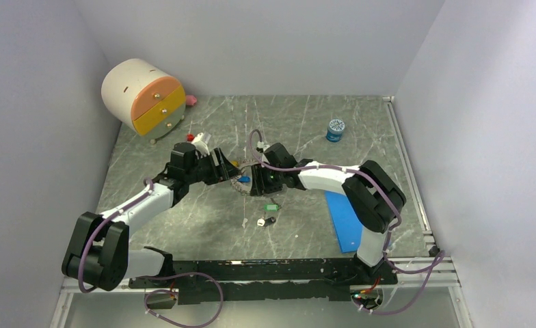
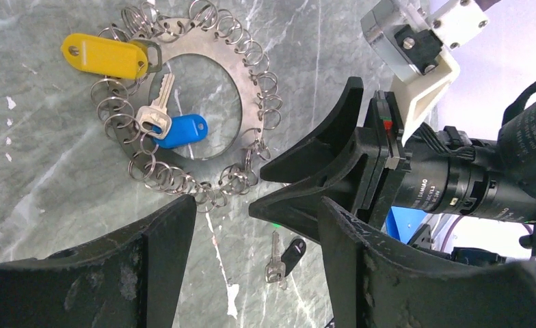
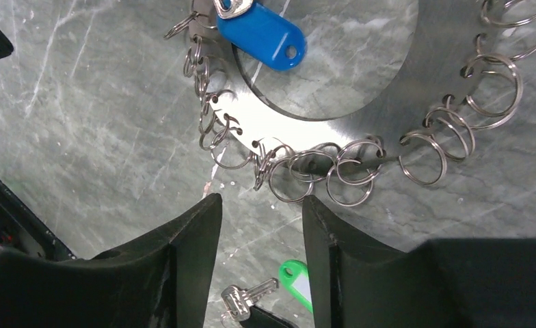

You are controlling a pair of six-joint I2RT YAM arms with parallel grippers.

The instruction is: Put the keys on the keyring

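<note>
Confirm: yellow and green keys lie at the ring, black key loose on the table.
Not green: the left wrist view shows the blue key at the ring with the yellow key. The black key does lie loose on the table.

Soft, even overhead light is casting only faint shadows on the grey-green marbled surface, while in the right wrist view glare is whitening the flat silvery metal hoop and the near black fingers are showing slightly soft.

Flat keyring; loose keys nearby
</note>
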